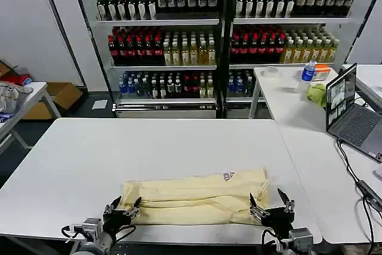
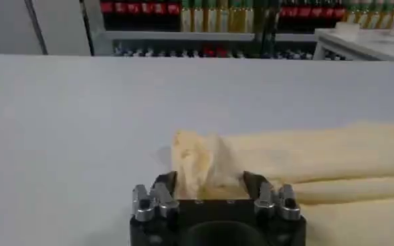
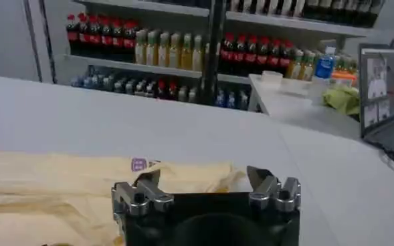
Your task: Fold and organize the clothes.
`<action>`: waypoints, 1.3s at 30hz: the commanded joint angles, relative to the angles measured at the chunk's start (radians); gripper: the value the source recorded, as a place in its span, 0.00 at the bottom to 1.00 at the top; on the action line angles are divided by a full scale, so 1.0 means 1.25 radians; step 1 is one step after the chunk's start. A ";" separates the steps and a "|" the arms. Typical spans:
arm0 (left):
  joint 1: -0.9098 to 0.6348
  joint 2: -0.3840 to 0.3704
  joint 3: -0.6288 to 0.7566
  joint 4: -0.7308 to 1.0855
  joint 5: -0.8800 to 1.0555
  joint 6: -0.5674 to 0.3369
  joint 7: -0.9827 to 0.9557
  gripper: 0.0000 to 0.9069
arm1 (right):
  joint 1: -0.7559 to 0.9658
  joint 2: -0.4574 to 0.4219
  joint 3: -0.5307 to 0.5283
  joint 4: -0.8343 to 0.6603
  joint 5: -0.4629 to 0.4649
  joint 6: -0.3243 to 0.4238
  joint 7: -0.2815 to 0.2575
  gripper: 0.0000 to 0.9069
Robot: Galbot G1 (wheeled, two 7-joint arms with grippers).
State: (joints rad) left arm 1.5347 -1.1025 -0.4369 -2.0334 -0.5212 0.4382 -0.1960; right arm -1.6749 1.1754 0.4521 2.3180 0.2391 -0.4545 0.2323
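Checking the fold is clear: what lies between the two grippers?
In the head view, only the folded T-shirt spans from the left gripper to the right gripper.

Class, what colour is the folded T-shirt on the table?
Pale cream-yellow T-shirt, with a small purple print; clearest in the head view.

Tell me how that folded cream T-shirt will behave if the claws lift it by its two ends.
The T-shirt lies in soft, wrinkled layers, so it will likely sag in the middle and partly unfold. It looks thin, probably light. With the left claw closed on one end and the right claw open at the other, pushing would likely bunch it on the table rather than slide it.
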 commanded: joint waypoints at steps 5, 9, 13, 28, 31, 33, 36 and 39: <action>0.006 -0.019 -0.018 -0.003 -0.064 0.014 0.000 0.01 | -0.006 0.001 -0.003 0.017 0.007 0.001 0.002 1.00; 0.010 -0.007 -0.047 -0.009 -0.087 0.012 0.002 0.01 | -0.008 0.001 -0.002 0.020 0.007 0.002 0.002 1.00; 0.026 0.015 -0.086 -0.027 -0.055 -0.003 -0.003 0.01 | -0.007 0.000 0.000 0.024 0.016 0.002 0.001 1.00; 0.031 0.177 -0.360 0.083 -0.122 -0.001 0.026 0.01 | 0.024 -0.014 -0.007 0.007 0.030 0.003 -0.001 1.00; 0.029 0.197 -0.396 0.098 -0.128 0.001 0.029 0.01 | 0.033 -0.016 -0.014 -0.002 0.031 0.003 0.000 1.00; 0.026 0.204 -0.405 0.094 -0.142 0.005 0.027 0.01 | 0.041 -0.017 -0.022 -0.007 0.032 0.003 0.000 1.00; 0.023 0.197 -0.401 0.058 -0.188 0.024 0.026 0.01 | 0.050 -0.020 -0.034 -0.012 0.033 0.001 0.000 1.00; 0.013 0.171 -0.387 -0.009 -0.287 0.059 0.022 0.02 | 0.057 -0.024 -0.039 -0.019 0.034 0.000 0.001 1.00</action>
State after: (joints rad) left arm 1.5620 -0.9165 -0.8240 -1.9703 -0.6903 0.4534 -0.1709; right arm -1.6233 1.1481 0.4195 2.3064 0.2796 -0.4514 0.2325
